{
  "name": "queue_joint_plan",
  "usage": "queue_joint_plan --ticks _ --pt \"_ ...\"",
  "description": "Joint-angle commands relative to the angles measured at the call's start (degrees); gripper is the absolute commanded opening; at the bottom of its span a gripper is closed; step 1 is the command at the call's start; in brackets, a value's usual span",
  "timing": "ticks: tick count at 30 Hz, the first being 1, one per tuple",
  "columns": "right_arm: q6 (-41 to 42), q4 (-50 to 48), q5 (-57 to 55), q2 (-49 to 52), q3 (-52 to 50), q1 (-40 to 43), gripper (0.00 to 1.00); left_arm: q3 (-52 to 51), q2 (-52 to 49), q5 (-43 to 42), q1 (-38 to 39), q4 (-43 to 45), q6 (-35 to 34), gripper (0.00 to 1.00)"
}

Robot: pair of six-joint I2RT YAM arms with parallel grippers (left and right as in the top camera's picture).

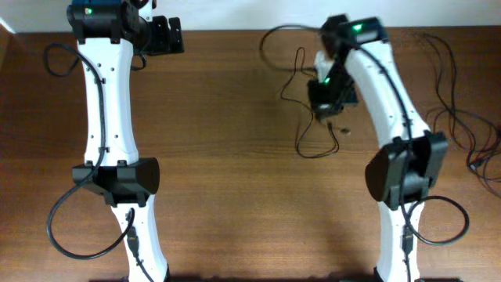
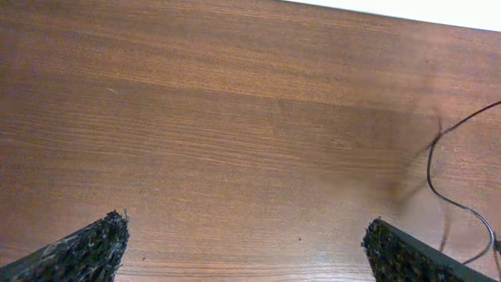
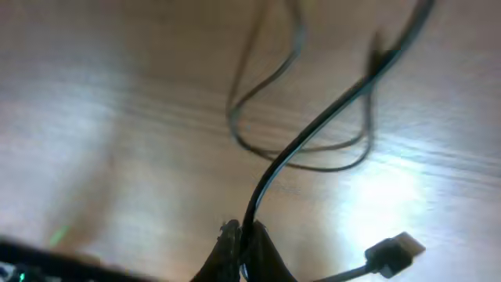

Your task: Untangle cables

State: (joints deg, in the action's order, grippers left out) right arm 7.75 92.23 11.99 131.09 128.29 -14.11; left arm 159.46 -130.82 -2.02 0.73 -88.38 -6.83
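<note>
Thin black cables (image 1: 301,86) lie in loose loops on the brown table at the back centre-right. My right gripper (image 1: 325,106) is over them and shut on one cable (image 3: 313,133), which runs up from between the fingertips (image 3: 243,235). A plug end (image 3: 395,254) hangs just right of the fingers. A looped strand (image 3: 297,153) lies on the wood beyond. My left gripper (image 1: 164,35) is at the back left, open and empty over bare wood (image 2: 243,251). A cable strand (image 2: 454,196) shows at the right edge of the left wrist view.
More thin black cords (image 1: 462,117) lie bunched at the table's right edge, behind the right arm. The table's far edge meets a white wall (image 1: 235,12). The arm bases stand at the front edge (image 1: 141,251).
</note>
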Motion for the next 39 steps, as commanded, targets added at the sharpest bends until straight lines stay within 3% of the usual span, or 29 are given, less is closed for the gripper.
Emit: queue_joint_plan --ticks 1,2,5,7,15,17,24,25,27,30,32,34,36,39 --pt "-0.5 -10.0 0.3 -0.4 -8.8 -3.6 0.29 -0.1 -0.1 -0.4 0.0 0.1 0.7 0.99" --pt "-0.2 -16.7 -0.2 -0.4 -11.7 -4.4 0.50 -0.1 -0.1 -0.4 0.0 0.1 0.7 0.99" --pt "3.7 -27.7 -7.7 -0.4 -17.2 -4.5 0.66 -0.1 -0.1 -0.4 0.0 0.1 0.7 0.99" --pt "13.0 -29.4 -19.3 -0.4 -18.6 -4.5 0.67 -0.1 -0.1 -0.4 0.0 0.0 0.7 0.99" --pt "13.3 -35.8 -20.2 3.6 -18.6 -4.2 0.69 -0.1 -0.1 -0.4 0.0 0.0 0.7 0.99" --pt "13.8 -37.2 -19.9 5.0 -18.6 -4.2 0.57 -0.1 -0.1 -0.4 0.0 -0.1 0.7 0.99" --pt "13.7 -35.5 -18.6 5.3 -21.1 -0.2 0.56 -0.1 -0.1 -0.4 0.0 0.7 0.7 0.99" --pt "13.7 -35.3 -17.3 5.3 -22.0 -0.2 0.51 -0.1 -0.1 -0.4 0.0 0.7 0.7 0.99" --pt "13.7 -33.1 -16.9 5.3 -22.0 -0.1 0.06 -0.1 -0.1 -0.4 0.0 0.7 0.7 0.99" --pt "13.4 -23.0 -10.3 3.0 -11.0 2.3 0.04 -0.1 -0.1 -0.4 0.0 0.5 0.7 0.99" --pt "4.0 -11.4 3.5 -2.4 8.0 7.6 0.04 -0.1 -0.1 -0.4 0.0 -0.8 0.7 0.99" --pt "1.8 -5.3 8.0 -6.6 18.7 12.8 0.04 -0.1 -0.1 -1.3 0.0 -1.3 0.7 0.99" --pt "1.2 0.9 6.9 -15.4 27.3 23.7 0.04 -0.1 -0.1 -3.8 0.0 -1.5 0.7 0.99" --pt "6.2 3.9 3.5 -19.4 26.7 43.9 0.04 -0.1 -0.1 -4.7 0.0 -1.7 0.7 0.99"
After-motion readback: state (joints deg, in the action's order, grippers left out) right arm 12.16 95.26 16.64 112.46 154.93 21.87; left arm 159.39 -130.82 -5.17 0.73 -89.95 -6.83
